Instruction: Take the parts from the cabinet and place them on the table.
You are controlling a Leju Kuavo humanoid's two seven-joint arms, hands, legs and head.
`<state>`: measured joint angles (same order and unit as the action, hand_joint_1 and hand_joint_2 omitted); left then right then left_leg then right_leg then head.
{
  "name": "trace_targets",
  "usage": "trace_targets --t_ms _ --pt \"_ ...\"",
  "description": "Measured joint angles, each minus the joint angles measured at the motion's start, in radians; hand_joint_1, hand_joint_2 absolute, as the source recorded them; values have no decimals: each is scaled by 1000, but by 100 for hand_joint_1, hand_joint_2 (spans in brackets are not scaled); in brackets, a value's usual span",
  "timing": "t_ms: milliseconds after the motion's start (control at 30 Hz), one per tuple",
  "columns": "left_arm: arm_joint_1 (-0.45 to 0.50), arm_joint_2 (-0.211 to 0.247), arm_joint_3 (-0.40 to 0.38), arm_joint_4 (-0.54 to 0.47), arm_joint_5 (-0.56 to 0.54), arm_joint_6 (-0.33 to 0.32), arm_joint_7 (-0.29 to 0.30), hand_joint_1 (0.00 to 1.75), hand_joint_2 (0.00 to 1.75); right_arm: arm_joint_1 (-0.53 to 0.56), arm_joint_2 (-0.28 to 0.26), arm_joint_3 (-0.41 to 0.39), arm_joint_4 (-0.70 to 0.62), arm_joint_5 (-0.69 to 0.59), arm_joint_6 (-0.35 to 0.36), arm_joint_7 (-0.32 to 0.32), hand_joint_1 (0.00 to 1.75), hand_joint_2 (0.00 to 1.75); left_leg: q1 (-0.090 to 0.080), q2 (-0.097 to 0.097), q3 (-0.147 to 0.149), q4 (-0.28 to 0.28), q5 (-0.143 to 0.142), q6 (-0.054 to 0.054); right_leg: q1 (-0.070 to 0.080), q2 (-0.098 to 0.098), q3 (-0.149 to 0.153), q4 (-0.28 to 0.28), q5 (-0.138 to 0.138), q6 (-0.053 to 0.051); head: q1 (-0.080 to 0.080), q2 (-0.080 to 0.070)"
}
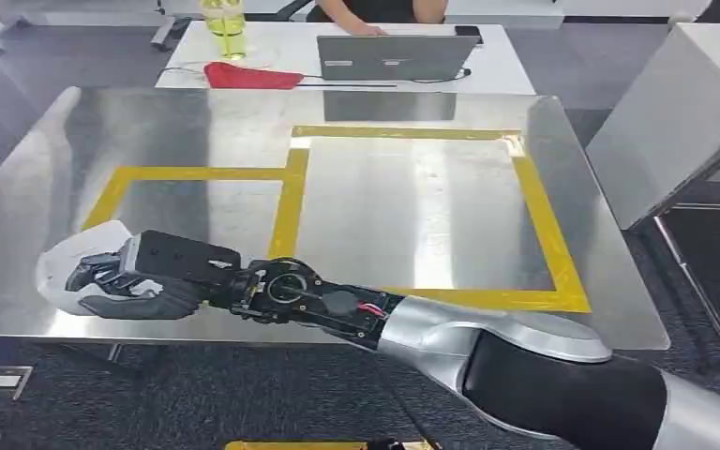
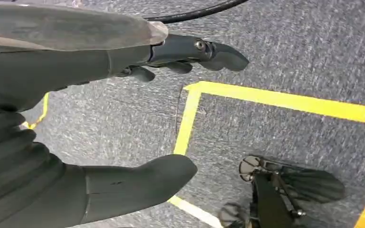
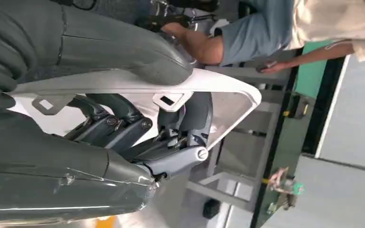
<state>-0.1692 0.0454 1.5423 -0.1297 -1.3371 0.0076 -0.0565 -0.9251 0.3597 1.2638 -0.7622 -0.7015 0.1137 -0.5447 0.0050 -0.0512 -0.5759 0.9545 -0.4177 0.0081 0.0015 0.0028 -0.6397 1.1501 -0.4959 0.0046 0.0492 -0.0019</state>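
Right hand (image 1: 117,278) grips white part (image 1: 61,272) (no readable markings) over table (image 1: 412,216).

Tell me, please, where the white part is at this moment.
In the head view, the white part is held in the right hand at the metal table's near left corner, just outside the smaller yellow-taped rectangle.

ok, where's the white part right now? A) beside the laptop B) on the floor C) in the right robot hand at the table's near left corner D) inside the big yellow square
C: the right robot hand grips the white part over the table's near left corner, outside the yellow tape.
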Motion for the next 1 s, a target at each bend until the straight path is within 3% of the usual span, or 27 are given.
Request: trace_targets --t_ms 33,67,100,167,200,233,267,300,367,400,433,467,533,567,600,633,733,767,800,867,900,933,967,1000 --pt "0 -1 0 0 0 0 0 0 175 -1 0 -1 0 0 0 0 175 175 -2 -9 4 -1 -1 1 5 18 49 -106 53 -16 3 0" --pt "0 -11 0 1 0 0 0 0 175 -1 0 -2 0 0 0 0 175 175 3 -13 2 -2 -1 0 8 58 76 -166 61 -37 -4 0" --pt "-2 -5 0 0 0 0 0 0 175 -2 0 -3 0 0 0 -1 175 175 0 -21 -2 0 1 -4 8 53 78 -186 65 -33 -14 0" --pt "1 -5 0 0 0 0 0 0 175 -2 0 -4 0 0 0 0 175 175 11 -31 -5 -6 3 -13 15 45 81 -189 63 -31 3 0" --pt "3 -5 0 0 0 0 0 0 175 -2 0 -4 -1 0 0 0 175 175 10 -37 -4 -11 6 -19 14 40 84 -195 65 -32 3 0" --pt "3 -1 0 0 0 0 0 0 175 -2 4 -6 -1 0 0 0 175 175 6 -28 -5 -5 0 -22 -4 29 96 -216 75 -28 2 0" --pt "3 -4 0 0 0 0 0 0 175 -3 5 -5 -1 0 0 0 175 175 2 8 -14 20 -16 -29 -2 24 102 -224 77 -28 -3 0" --pt "1 -4 0 0 0 0 0 0 175 -5 6 -5 -1 0 0 0 175 175 4 29 -42 81 -53 -34 -2 15 104 -225 78 -30 -16 0" --pt "-1 -2 0 0 0 0 0 0 175 -2 6 -4 0 0 0 0 175 175 11 40 -134 262 -131 -48 -1 -4 104 -224 76 -31 -28 0" --pt "0 -1 0 0 0 0 0 0 175 -1 6 -4 0 0 0 0 175 175 13 42 -163 315 -144 -54 -2 -12 103 -223 74 -30 -29 0" --pt "1 0 0 0 0 0 0 0 175 0 6 -4 1 0 0 0 175 175 17 43 -167 318 -132 -57 -3 -19 103 -222 73 -29 -33 0" --pt "2 0 0 0 0 0 0 0 175 0 6 -3 1 0 0 1 175 175 21 45 -146 271 -100 -60 -4 -25 103 -221 71 -26 -35 0" --pt "1 4 0 0 0 0 0 0 175 0 6 -4 1 2 -2 3 175 175 27 58 -53 94 -15 -66 -8 -36 105 -212 63 -17 -37 0" --pt "0 5 0 0 0 0 0 0 175 -1 6 -4 1 2 -2 6 175 175 29 79 -4 -6 6 -70 -9 -42 105 -203 55 -9 -38 0" --pt "-2 2 0 0 0 0 0 0 175 -1 6 -3 1 2 -3 8 175 175 22 76 -7 10 -3 -60 -1 -45 101 -202 52 -1 -40 0" --pt "-2 3 0 0 0 0 0 0 175 -2 7 -3 1 2 -5 11 175 175 21 68 -8 -1 2 -42 0 -45 98 -194 49 3 -36 0" --pt "0 4 0 0 -2 0 0 0 175 -1 8 -2 1 1 -8 14 175 175 18 55 -11 5 -1 -22 -1 -54 104 -194 44 16 -26 0" --pt "0 4 0 0 -2 0 0 0 175 -1 8 -3 1 1 -8 14 175 175 20 53 -9 2 1 -15 -5 -43 102 -186 33 22 -24 0" --pt "0 4 0 0 -2 0 0 0 175 -2 8 -3 1 4 -19 15 175 175 20 52 -8 2 1 -10 -8 -22 82 -134 -4 24 -17 0" --pt "-1 4 0 0 2 1 0 0 175 -2 8 -1 3 46 -88 32 175 175 17 47 -9 2 0 -5 -7 -11 13 19 -80 26 -5 0" --pt "-1 4 0 0 8 1 0 0 175 -1 7 5 8 97 -171 54 175 175 13 43 -9 3 0 -2 -7 -9 -37 125 -119 26 -1 0" --pt "0 4 0 0 9 1 0 0 175 0 6 9 11 142 -233 74 175 175 11 39 -9 3 0 -2 -7 -8 -63 173 -128 24 2 0" --pt "1 4 0 0 12 1 0 0 175 0 5 13 15 175 -273 89 175 175 8 35 -8 3 0 -2 -7 -7 -66 171 -115 20 4 0" --pt "1 4 0 0 12 1 0 0 175 0 5 16 18 203 -302 105 175 175 6 30 -7 3 -1 -1 -4 -7 -48 125 -80 14 6 0"
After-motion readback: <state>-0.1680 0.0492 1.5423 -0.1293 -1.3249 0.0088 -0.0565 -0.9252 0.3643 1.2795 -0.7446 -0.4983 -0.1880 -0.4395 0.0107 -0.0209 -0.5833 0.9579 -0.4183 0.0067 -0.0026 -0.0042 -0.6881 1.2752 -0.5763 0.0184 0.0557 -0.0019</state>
